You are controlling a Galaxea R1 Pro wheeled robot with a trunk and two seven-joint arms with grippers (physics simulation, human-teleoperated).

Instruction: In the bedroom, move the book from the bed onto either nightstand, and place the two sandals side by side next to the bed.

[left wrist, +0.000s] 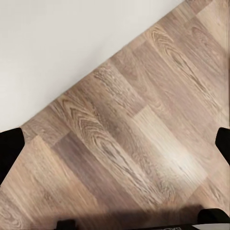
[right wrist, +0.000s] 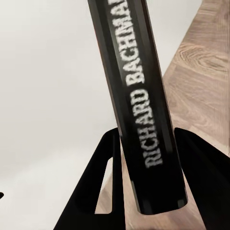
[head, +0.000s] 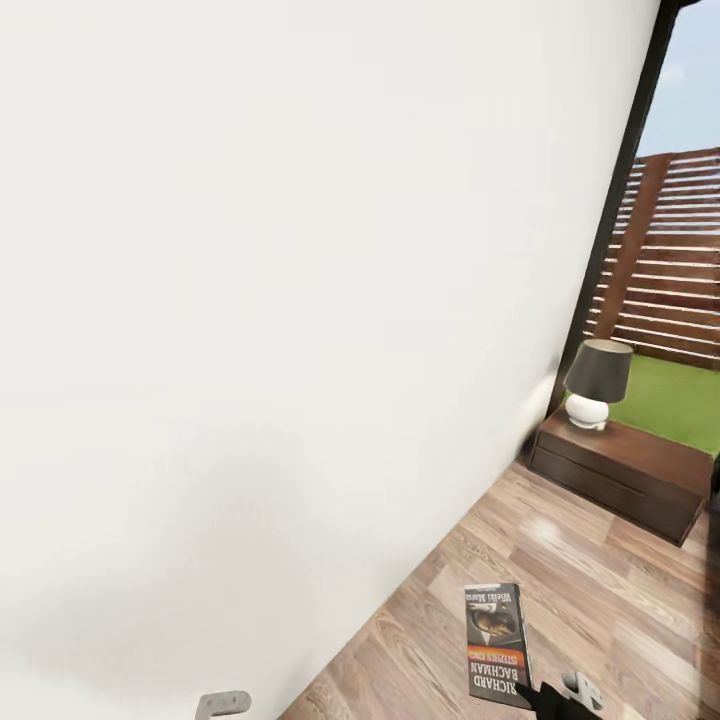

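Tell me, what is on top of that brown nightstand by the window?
A lamp with a dark shade and round white base stands on the nightstand, near its wall end. The rest of the top looks bare. The drawers are shut, so what is inside cannot be seen.

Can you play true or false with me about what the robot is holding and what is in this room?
1. The right gripper pinches the thin dark paperback book. True.
2. The book lies flat on the brown wood-plank floor. False: it is held up above the floor.
3. A white lamp with a dark shade stands on the low dark-brown wooden cabinet. True.
4. The left gripper holds a blue sandal. False: it is open over bare floor.
5. The wall is purple. False: it is white.
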